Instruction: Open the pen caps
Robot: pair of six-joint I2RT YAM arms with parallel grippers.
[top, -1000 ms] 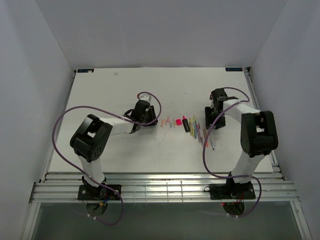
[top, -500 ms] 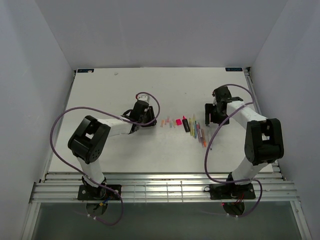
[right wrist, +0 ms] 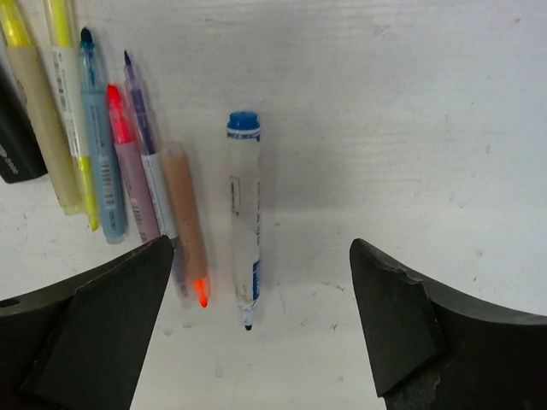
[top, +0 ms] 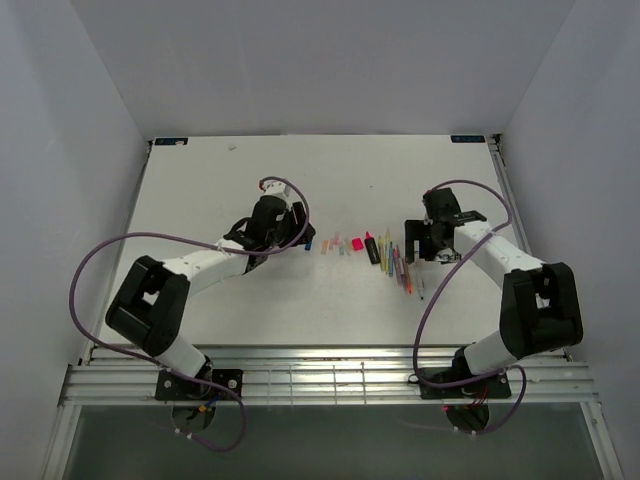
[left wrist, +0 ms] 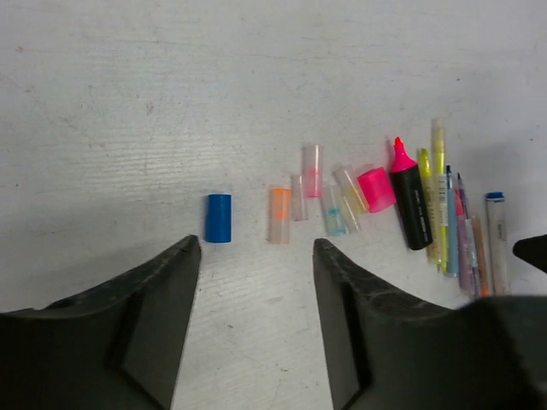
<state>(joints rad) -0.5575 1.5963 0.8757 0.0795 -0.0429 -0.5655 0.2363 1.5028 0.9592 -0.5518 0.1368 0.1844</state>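
Two claws: my left claw (left wrist: pixel 254 256) and right claw (right wrist: pixel 261 256), jaws on both spread apart, gripping nothing.
Fingers (left wrist: pixel 128 316): matte black wedges, their bases cut off by the lower frame edge in both wrist views.
Under right claw: clear-barrelled pen (right wrist: pixel 244 224) lying flat, blue end piece at the far end, fine bare tip toward me; not touching my fingers.
Beside it: peach pen (right wrist: pixel 186 231), bare orange tip; more uncapped pens to the left, the yellow ones' far ends cropped.
Ahead of left claw: blue cap (left wrist: pixel 218 218), an opaque short cylinder lying alone on the table (left wrist: pixel 256 68); orange cap (left wrist: pixel 279 215) near it, translucent.
Further: pink-tinted cap (left wrist: pixel 312 171); magenta cap (left wrist: pixel 373 189) just beside black highlighter (left wrist: pixel 410 205).
Hard to tell: tints of the pale caps between; pens' near ends hidden behind my finger.
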